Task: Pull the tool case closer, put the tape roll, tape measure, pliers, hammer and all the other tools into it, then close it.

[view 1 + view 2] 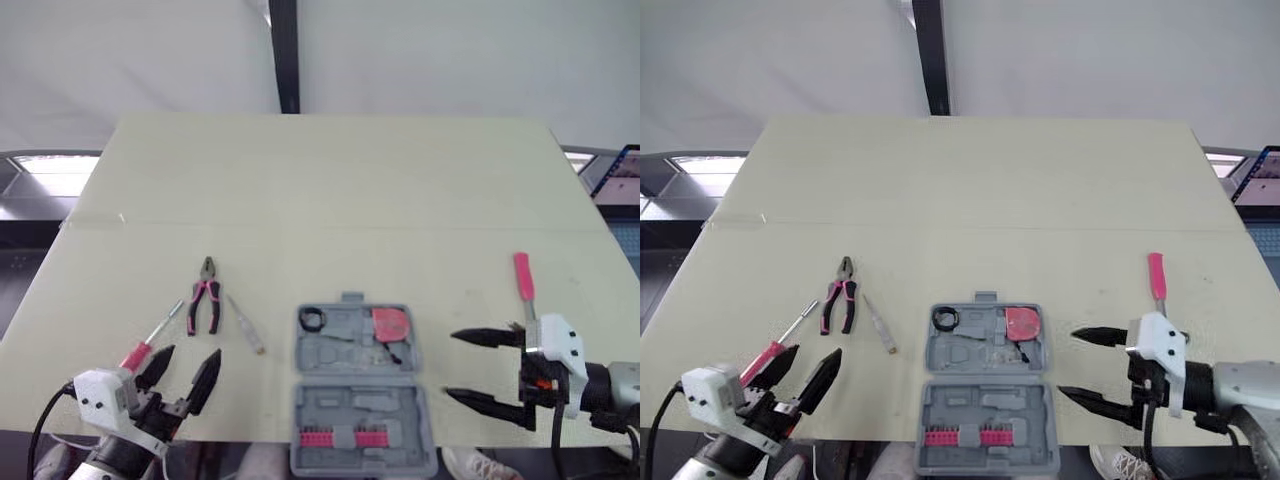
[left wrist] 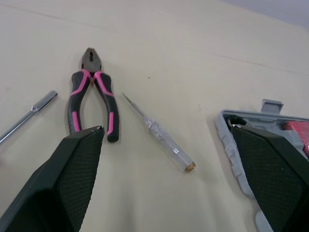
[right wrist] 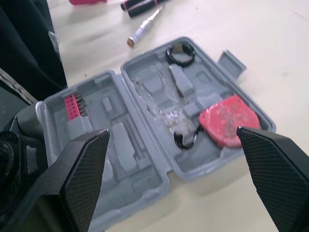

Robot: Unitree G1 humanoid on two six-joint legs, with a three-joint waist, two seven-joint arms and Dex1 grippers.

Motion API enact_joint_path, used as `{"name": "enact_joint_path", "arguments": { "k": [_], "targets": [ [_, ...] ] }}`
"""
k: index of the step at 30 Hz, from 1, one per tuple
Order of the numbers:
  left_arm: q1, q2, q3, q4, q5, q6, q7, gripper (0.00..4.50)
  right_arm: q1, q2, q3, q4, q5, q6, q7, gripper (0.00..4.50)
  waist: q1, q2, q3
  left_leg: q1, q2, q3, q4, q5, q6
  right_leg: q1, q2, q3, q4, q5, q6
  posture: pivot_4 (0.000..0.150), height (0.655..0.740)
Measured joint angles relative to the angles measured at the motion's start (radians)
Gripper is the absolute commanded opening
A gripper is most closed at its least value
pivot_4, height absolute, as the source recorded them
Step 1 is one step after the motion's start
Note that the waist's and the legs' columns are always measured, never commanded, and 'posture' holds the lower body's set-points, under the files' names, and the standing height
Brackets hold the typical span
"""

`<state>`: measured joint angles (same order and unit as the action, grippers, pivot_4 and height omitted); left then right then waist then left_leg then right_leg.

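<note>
The cream table runs from the near edge far back. The grey tool case lies open and flat at the middle of the near edge, its 2 halves side by side, 1 nearer the robot and 1 farther, with the latch tab on the far rim.

The right gripper sits just to the right of the case, its 2 black fingers spread wide and pointing at the case with nothing between them. The left gripper is at the near left corner of the table, left of the case, its fingers also parted wide and empty, aimed toward the pliers.

A pink-handled screwdriver lies slantwise just beside the left gripper, handle end partly behind it. A pink-handled tool lies on the right side of the table, its near end hidden behind the right wrist. The pliers, black and pink, rest left of the case with nose shut and pointing away from the robot. Between the pliers and the case lies a clear-handled tester screwdriver.

Inside the far half of the case, the red tape measure fills the right pocket. A row of pink bits sits in the near half. The black tape roll is in the far half's left corner.
</note>
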<state>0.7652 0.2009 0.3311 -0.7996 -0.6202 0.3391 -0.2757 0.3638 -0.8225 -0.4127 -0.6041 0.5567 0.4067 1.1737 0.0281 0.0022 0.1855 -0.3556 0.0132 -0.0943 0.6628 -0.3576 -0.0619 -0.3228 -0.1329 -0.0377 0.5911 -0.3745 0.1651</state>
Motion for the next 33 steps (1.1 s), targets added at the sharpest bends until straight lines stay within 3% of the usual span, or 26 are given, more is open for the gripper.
{"name": "enact_joint_path", "arguments": {
  "k": [5,12,19,33],
  "targets": [
    [-0.009,0.004,0.007,0.009,0.037,0.009,0.030,4.50,-0.003,-0.005,0.020,0.012,-0.009,-0.038,0.003,4.46,-0.003,0.000,0.000,0.000,0.000,0.000,0.000,0.000,0.000,0.000,0.000,0.000,0.000,0.000,0.000,0.150,0.7400],
    [-0.219,0.069,0.120,0.029,0.016,0.266,0.267,4.50,-0.042,-0.020,0.043,0.023,-0.004,-0.055,0.005,4.46,-0.002,0.001,-0.001,0.000,0.000,0.000,0.000,0.000,0.000,0.000,0.000,0.001,0.001,0.000,0.000,0.150,0.7400],
    [-0.401,0.090,0.128,0.032,-0.008,0.447,0.377,4.50,-0.065,-0.020,0.058,0.025,-0.004,-0.055,-0.010,4.46,-0.004,0.002,-0.001,0.001,0.000,0.000,0.001,0.001,-0.001,0.000,0.000,0.001,0.003,0.000,0.000,0.150,0.7400],
    [-0.669,0.128,0.078,0.146,0.016,0.738,0.449,4.50,-0.063,-0.020,0.088,0.023,-0.007,-0.043,-0.074,4.46,-0.005,0.002,-0.001,0.001,0.000,0.000,0.001,0.001,-0.001,-0.001,0.000,0.001,0.008,0.000,0.000,0.150,0.7400]
  ]
}}
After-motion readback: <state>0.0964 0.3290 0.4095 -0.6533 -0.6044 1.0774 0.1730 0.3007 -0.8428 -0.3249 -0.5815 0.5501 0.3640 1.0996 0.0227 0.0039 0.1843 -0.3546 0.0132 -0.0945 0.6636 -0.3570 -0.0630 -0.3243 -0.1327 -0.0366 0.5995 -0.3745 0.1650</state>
